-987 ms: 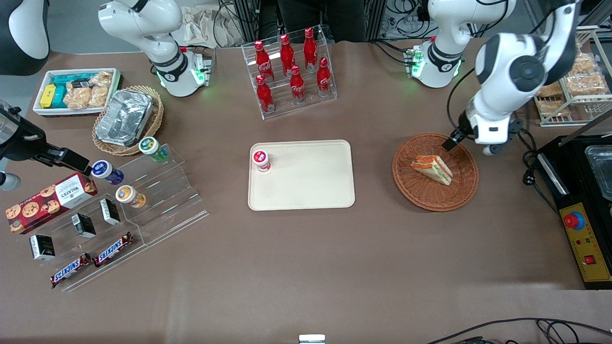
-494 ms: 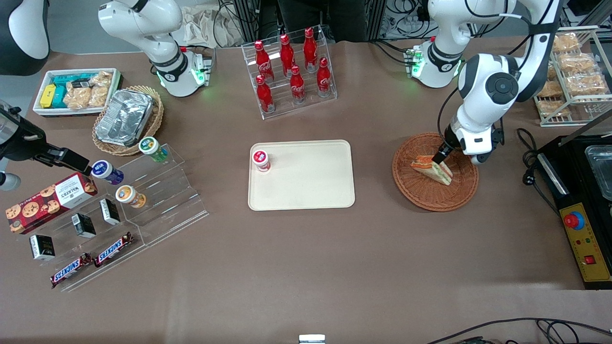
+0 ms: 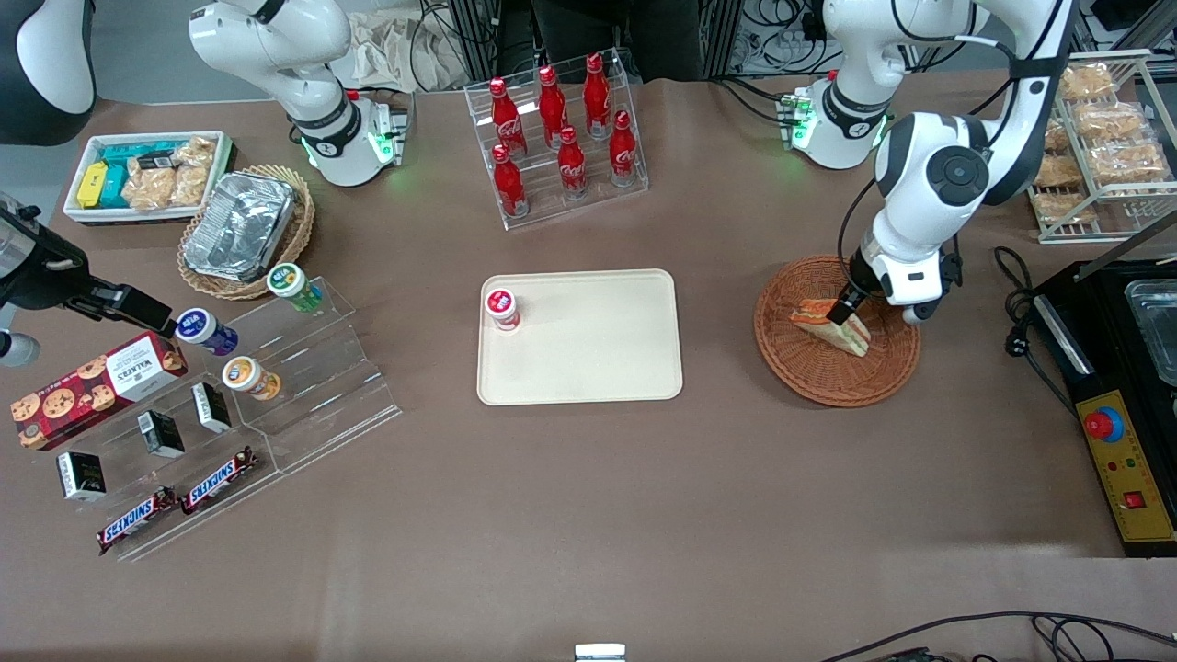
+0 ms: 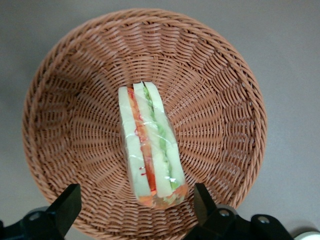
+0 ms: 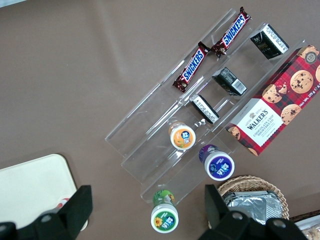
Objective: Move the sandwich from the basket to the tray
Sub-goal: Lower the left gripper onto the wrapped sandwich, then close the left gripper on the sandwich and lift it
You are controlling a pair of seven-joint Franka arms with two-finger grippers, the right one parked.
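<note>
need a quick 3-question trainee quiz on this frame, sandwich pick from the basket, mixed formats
1. True or false: the sandwich already lies on the tray.
2. How do the gripper fingers stand?
A. shut on the sandwich
B. open, one on each side of the sandwich
C. open above the tray
3. Fill in: the only thing standing on the tray is a small ____ with a red lid.

Key
1. False. It lies in the basket, on its edge with the filling layers facing up.
2. B. The wrist view shows a gap between each finger and the sandwich.
3. Cup, at the tray's corner toward the parked arm's end of the table.
</note>
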